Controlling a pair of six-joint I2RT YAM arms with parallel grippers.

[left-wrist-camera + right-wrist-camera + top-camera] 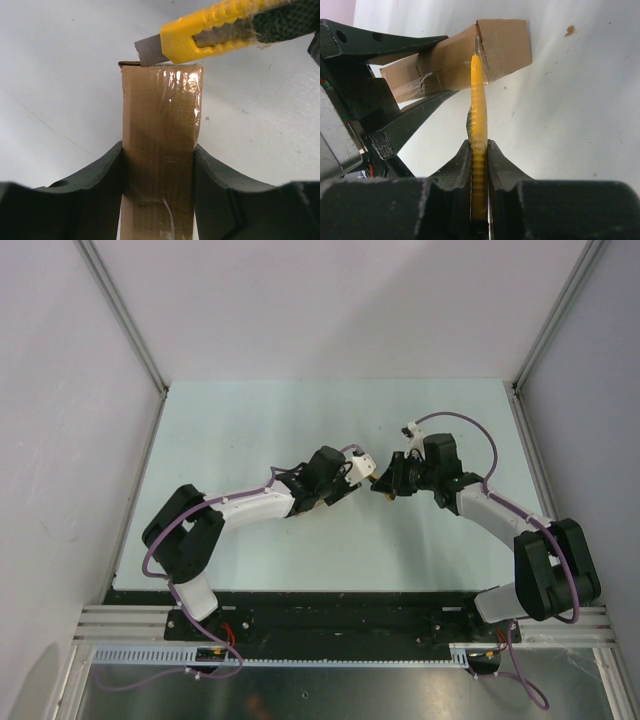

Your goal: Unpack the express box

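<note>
The express box (160,115) is a brown cardboard box sealed with clear tape, and my left gripper (159,155) is shut on its two sides, holding it above the table. My right gripper (479,150) is shut on the yellow utility knife (478,105). The knife's blade (150,52) touches the taped far end of the box. In the right wrist view the box (450,55) sticks out past the left gripper's fingers (410,120), with the knife edge-on against its end. From the top view both grippers meet mid-table, left gripper (360,468) and right gripper (388,483).
The pale table top (330,410) lies beneath both arms. White walls with metal frame posts (120,315) close in the left, back and right sides. The arm bases (200,600) stand at the near edge.
</note>
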